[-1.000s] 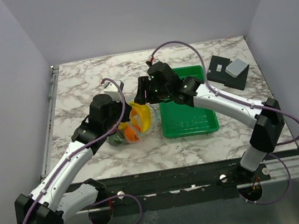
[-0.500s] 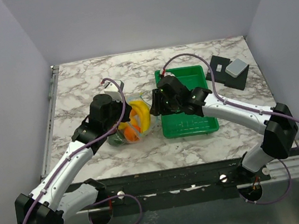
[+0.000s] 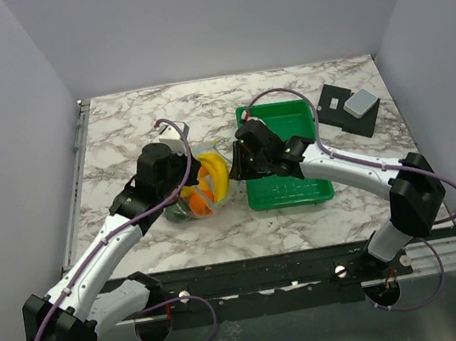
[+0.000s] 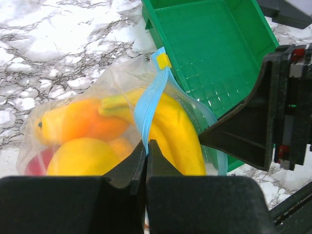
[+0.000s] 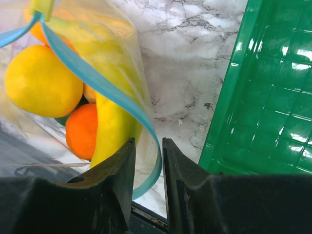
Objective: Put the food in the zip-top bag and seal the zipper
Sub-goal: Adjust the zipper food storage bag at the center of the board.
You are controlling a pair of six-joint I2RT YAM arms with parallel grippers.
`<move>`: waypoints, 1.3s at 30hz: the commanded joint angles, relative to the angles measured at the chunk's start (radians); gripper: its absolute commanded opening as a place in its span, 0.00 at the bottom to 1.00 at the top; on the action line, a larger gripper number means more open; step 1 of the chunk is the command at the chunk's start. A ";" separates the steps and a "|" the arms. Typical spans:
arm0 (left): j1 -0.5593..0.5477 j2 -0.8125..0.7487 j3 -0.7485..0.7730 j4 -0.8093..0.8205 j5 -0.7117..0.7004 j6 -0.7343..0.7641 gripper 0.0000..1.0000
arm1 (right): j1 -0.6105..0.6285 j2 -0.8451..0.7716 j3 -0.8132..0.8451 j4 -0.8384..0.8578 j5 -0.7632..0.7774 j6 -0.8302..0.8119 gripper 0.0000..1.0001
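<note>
Between the left fingers [image 4: 126,171] sits the zipper [image 4: 148,103].

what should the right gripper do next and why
Probably close the right gripper on the zipper. The blue strip curves down into the narrow gap between its jaws. The left gripper pinches the strip further along, and the food lies inside the zip-top bag, so only sealing seems left.
</note>
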 commanded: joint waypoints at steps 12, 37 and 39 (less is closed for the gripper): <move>-0.004 -0.014 -0.004 0.009 0.012 0.020 0.00 | -0.014 -0.029 -0.026 0.075 -0.040 -0.006 0.01; -0.011 0.170 0.295 -0.227 0.191 -0.077 0.00 | -0.002 -0.024 0.242 -0.088 -0.114 -0.130 0.01; -0.013 0.179 0.285 -0.226 0.188 -0.080 0.00 | 0.000 -0.026 0.231 -0.082 -0.110 -0.125 0.01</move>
